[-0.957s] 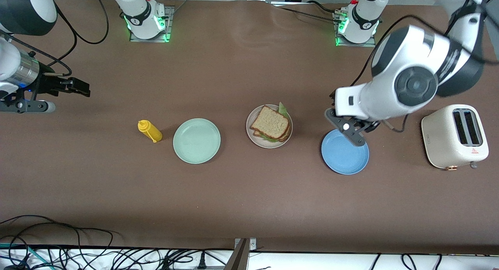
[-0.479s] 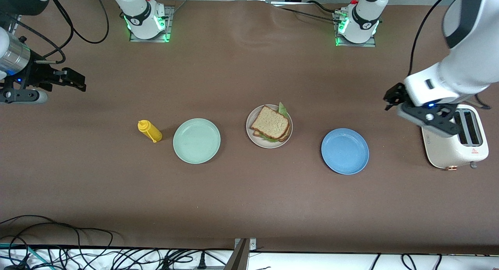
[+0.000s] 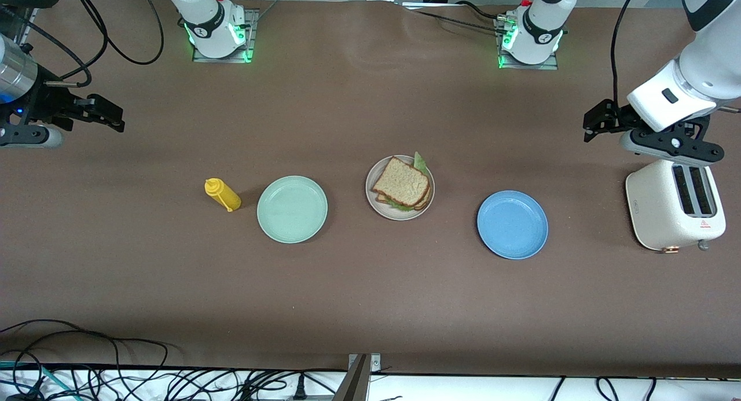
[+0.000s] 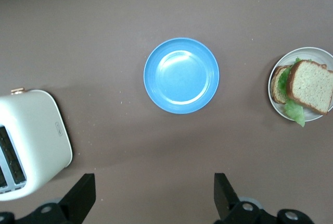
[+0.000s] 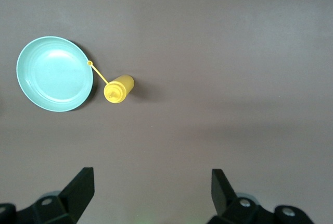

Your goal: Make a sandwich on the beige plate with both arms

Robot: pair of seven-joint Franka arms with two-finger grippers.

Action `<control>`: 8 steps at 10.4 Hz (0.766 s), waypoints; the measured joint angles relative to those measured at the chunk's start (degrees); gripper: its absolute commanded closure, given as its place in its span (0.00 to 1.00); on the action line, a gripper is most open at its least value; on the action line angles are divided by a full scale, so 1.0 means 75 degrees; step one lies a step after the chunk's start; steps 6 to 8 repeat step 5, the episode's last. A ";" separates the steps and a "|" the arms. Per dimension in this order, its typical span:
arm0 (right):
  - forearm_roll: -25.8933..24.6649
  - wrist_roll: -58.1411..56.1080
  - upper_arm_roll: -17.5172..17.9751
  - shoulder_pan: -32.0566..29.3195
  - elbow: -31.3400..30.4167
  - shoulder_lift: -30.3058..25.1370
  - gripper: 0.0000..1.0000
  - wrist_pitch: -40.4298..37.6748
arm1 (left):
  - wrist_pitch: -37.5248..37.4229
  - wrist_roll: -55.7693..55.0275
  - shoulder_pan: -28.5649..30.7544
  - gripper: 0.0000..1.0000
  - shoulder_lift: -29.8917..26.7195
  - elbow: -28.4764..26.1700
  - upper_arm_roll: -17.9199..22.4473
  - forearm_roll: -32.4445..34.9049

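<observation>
1. The right gripper (image 3: pixel 113 116) hangs in the air over bare brown table (image 3: pixel 347 285) at the right arm's end. Its two black fingers (image 5: pixel 80 188) are spread wide and hold nothing.
2. A yellow mustard bottle (image 3: pixel 222 194) stands on the table, well apart from the right gripper.
3. Just beside the bottle, toward the table's middle, sits an empty mint green plate (image 3: pixel 292 209).
4. The sandwich (image 3: pixel 403 186) lies on the beige plate (image 3: pixel 383 207) at mid-table, well apart from both grippers. Green lettuce (image 3: pixel 421 161) pokes out between the brown bread slices.
5. An empty blue plate (image 3: pixel 512 224) sits between the beige plate and the left gripper's spot.
6. The left gripper (image 3: pixel 596 121) hangs over the table near a cream toaster (image 3: pixel 675 202). Its fingers (image 4: pixel 82 197) are spread wide and empty.
</observation>
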 measured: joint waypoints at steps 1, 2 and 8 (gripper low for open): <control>0.0000 0.0006 -0.0006 -0.0004 0.0060 0.0000 0.00 -0.0066 | -0.0030 -0.0008 0.0084 0.00 -0.0004 -0.0035 -0.0024 -0.0021; 0.0000 0.0009 -0.0008 -0.0008 0.0087 0.0000 0.00 -0.0128 | -0.0042 -0.0025 0.0145 0.00 -0.0004 -0.0052 -0.0075 -0.0036; -0.0001 0.0020 -0.0008 -0.0008 0.0092 0.0001 0.00 -0.0192 | -0.0152 -0.0122 0.0346 0.00 -0.0004 -0.0058 -0.0451 -0.0043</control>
